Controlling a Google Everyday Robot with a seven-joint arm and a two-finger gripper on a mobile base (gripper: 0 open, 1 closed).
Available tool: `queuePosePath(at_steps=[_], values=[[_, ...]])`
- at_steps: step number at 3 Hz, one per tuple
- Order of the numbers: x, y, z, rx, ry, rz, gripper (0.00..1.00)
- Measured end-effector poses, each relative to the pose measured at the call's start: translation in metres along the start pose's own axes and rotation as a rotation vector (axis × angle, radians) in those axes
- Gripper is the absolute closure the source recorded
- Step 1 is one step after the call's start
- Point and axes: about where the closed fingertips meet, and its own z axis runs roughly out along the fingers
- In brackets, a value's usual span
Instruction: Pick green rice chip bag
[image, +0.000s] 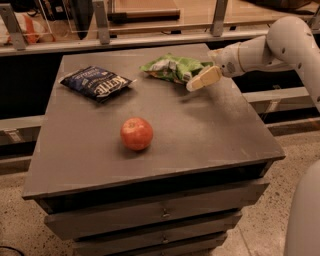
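The green rice chip bag (170, 67) lies crumpled at the back of the grey cabinet top (200, 130), bright green with white patches. My gripper (201, 80) reaches in from the right on a white arm (270, 47). It sits low over the top at the bag's right end, touching or just in front of it. The part of the bag behind the gripper is hidden.
A dark blue Kettle chip bag (96, 83) lies at the back left. A red apple (136, 133) stands near the middle. Drawers (162, 212) are below the front edge. A rail with posts (100, 22) runs behind the cabinet.
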Motion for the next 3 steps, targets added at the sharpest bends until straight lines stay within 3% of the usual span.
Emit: queuePosePath(at_steps=[1,3], values=[[-0.0007,0.0023,0.0019,-0.021,-0.007,-0.01,0.14],[-0.0025,0.0062,-0.001,-0.028,-0.013,-0.033,0.61]])
